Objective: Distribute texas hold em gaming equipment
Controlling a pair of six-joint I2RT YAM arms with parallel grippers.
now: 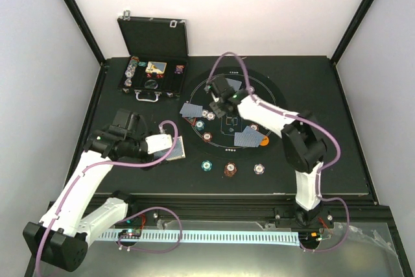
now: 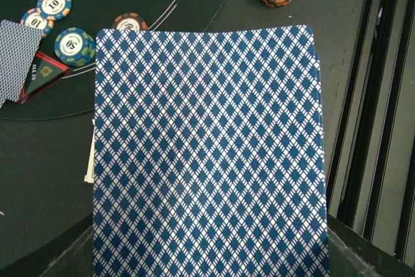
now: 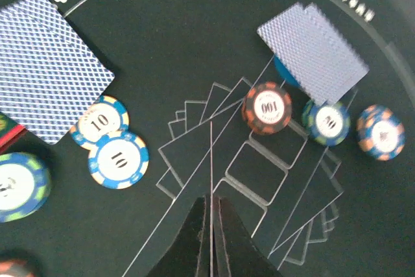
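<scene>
My left gripper (image 1: pixel 170 146) is shut on a deck of blue-backed playing cards (image 2: pixel 207 154) that fills the left wrist view and hides its fingers. My right gripper (image 3: pixel 211 198) hangs over the round mat (image 1: pixel 259 105). It is shut on a single card (image 3: pixel 211 160), seen edge-on as a thin line. Face-down cards (image 3: pixel 45 63) lie at the left beside two blue "10" chips (image 3: pixel 118 159). More cards (image 3: pixel 314 50) lie at the right, near a red-brown "100" chip (image 3: pixel 266 107). A red triangle marker (image 2: pixel 44 72) lies by a teal chip (image 2: pixel 73 45).
The black hinged case (image 1: pixel 152 63) stands open at the back left with chips inside. Three chip stacks (image 1: pixel 230 169) sit in a row in front of the mat. An orange disc (image 1: pixel 264 141) lies beside the cards at the mat's near right.
</scene>
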